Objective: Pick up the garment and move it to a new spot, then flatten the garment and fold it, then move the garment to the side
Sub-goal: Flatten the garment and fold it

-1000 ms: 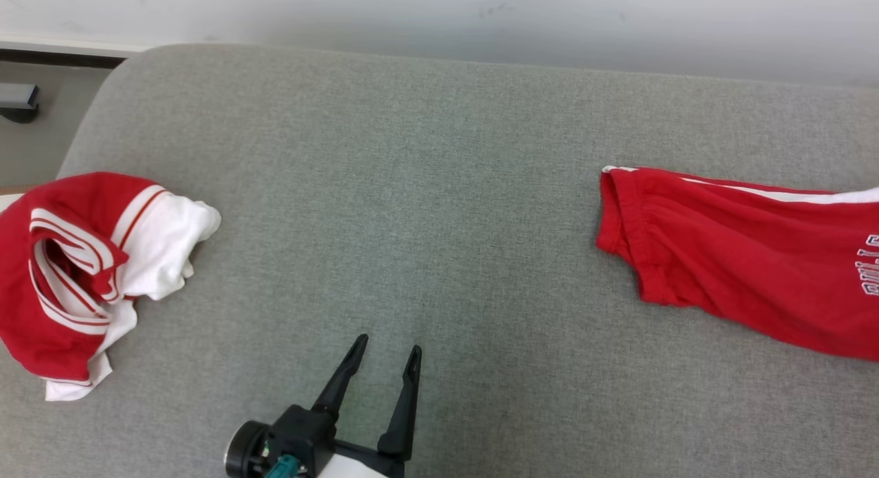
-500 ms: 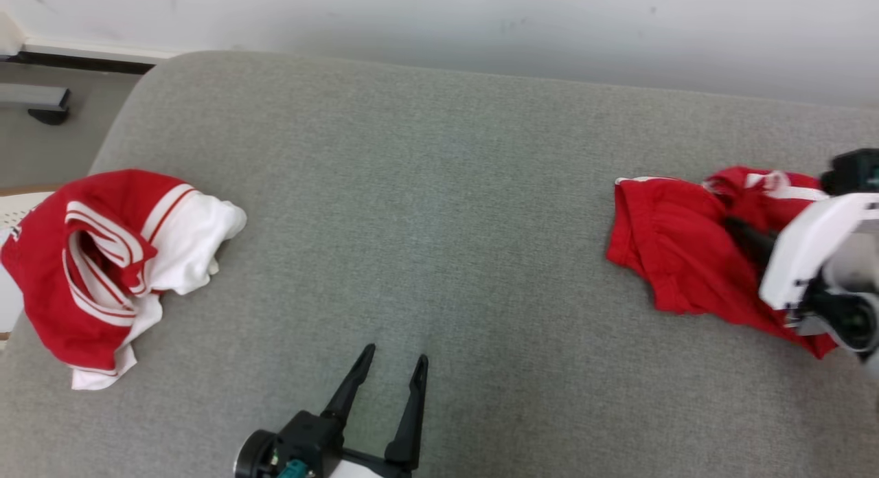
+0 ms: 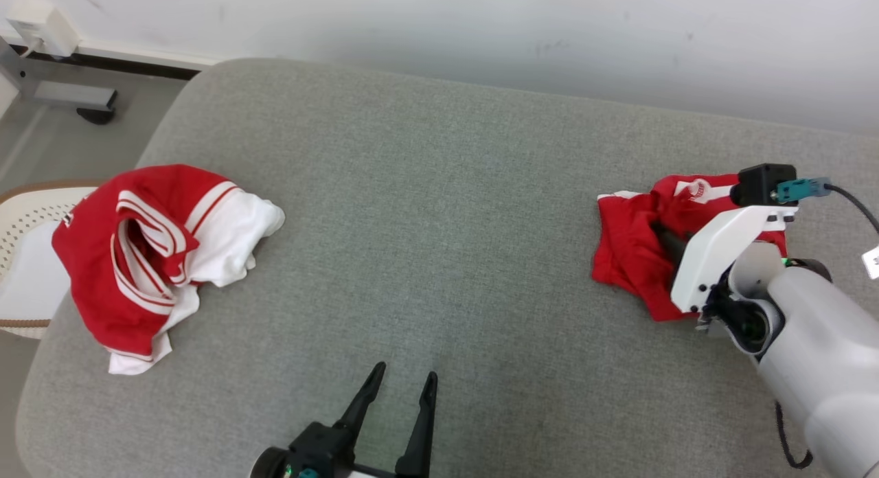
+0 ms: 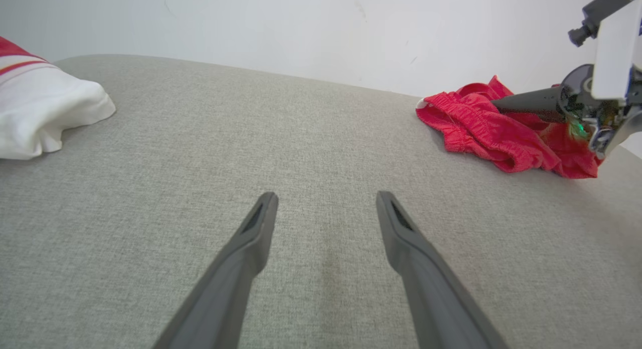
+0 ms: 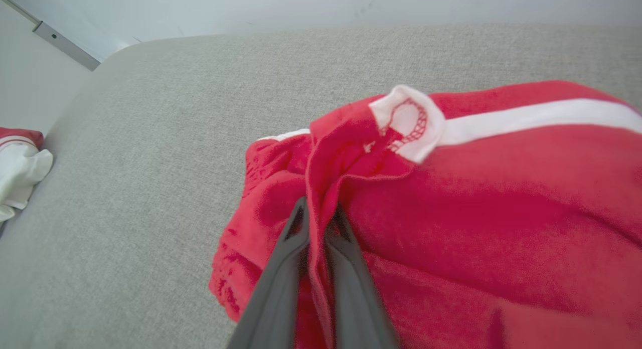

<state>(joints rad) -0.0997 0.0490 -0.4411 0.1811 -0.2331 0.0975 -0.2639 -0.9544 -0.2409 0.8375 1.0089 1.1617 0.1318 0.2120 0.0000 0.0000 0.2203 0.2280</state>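
The garment (image 3: 628,258), red shorts with a white side stripe, lies bunched at the right of the grey cushioned surface (image 3: 439,210). My right gripper (image 3: 665,236) is shut on a fold of it. In the right wrist view the two fingers pinch a ridge of red garment (image 5: 476,198) at the gripper (image 5: 317,212). The left wrist view has the garment (image 4: 476,131) at the upper right with the right gripper (image 4: 496,104) in it. My left gripper (image 3: 405,376) stands open over bare cushion at the front middle, its gripper (image 4: 326,198) holding nothing.
A second red-and-white garment (image 3: 158,251) lies crumpled at the left edge; its white part (image 4: 45,113) shows too. A white perforated basket (image 3: 27,210) stands beyond that edge. A wall runs behind, with a metal foot (image 3: 69,93) at the far left.
The camera has shifted left. My right arm has come into view, shut on the garment, and the flat red cloth is now bunched up and drawn in. The left gripper stays open.
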